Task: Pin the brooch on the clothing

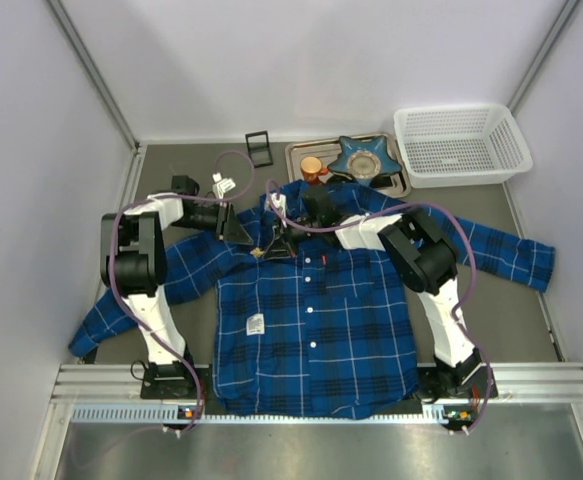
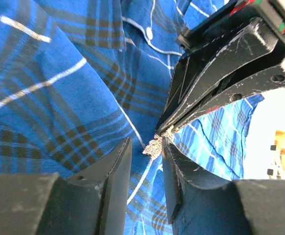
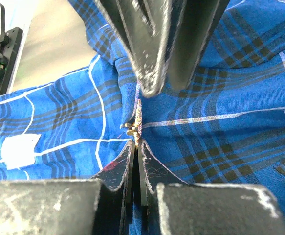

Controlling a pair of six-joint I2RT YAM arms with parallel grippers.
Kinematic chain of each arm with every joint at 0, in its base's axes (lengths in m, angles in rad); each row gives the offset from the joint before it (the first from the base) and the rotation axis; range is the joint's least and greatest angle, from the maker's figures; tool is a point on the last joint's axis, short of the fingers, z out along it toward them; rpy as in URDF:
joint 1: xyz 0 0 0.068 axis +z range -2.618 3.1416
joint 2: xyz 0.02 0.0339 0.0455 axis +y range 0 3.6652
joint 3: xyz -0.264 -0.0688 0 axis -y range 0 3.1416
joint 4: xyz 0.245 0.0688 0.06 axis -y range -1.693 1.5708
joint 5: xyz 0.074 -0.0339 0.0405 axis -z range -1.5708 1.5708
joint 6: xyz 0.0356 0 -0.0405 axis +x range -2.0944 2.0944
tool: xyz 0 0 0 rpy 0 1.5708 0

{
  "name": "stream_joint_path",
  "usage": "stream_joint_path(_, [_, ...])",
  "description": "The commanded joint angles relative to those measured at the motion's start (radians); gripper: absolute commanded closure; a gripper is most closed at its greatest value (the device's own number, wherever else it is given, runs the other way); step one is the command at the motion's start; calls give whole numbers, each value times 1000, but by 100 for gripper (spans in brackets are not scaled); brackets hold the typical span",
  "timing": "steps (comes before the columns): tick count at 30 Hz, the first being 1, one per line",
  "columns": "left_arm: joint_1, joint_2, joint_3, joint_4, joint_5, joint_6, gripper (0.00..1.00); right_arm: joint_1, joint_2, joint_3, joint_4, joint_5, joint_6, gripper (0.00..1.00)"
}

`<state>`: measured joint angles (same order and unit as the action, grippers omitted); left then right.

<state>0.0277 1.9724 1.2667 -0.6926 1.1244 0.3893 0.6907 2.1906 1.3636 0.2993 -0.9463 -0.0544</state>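
Note:
The blue plaid shirt lies flat on the table, collar at the far side. The small pale gold brooch is at the shirt's upper left chest, by the collar. My right gripper is shut on the brooch's edge and holds it on edge against the cloth. My left gripper is open, its fingertips on either side of the brooch just over the shirt. In the top view the left gripper and right gripper meet tip to tip over the brooch.
At the back a metal tray holds a blue star-shaped dish and an orange cup. A white basket stands at the back right. A small black stand is at the back left.

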Motion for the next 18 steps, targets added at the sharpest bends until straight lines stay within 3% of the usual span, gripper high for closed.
stream_joint_path(1, [23,-76,-18,114,35,-41,62,6,-69,34,43,-68,22,100])
stream_joint_path(5, [66,-159,-101,272,20,-137,54,4,-66,34,57,-72,47,100])
stream_joint_path(6, [84,-182,-133,306,3,-168,46,4,-68,35,58,-72,47,100])
stream_joint_path(11, [97,-343,-167,377,-210,-170,40,6,-63,35,87,-72,126,100])
stream_joint_path(15, [97,-539,-251,428,-287,-103,38,6,-58,43,103,-66,172,100])
stream_joint_path(16, [95,-585,-283,459,-290,-84,14,6,-58,45,103,-66,177,100])
stream_joint_path(17, [98,-630,-320,513,-247,-45,4,6,-55,46,101,-68,182,100])
stream_joint_path(18, [97,-711,-399,537,-214,35,1,6,-55,51,101,-68,192,100])
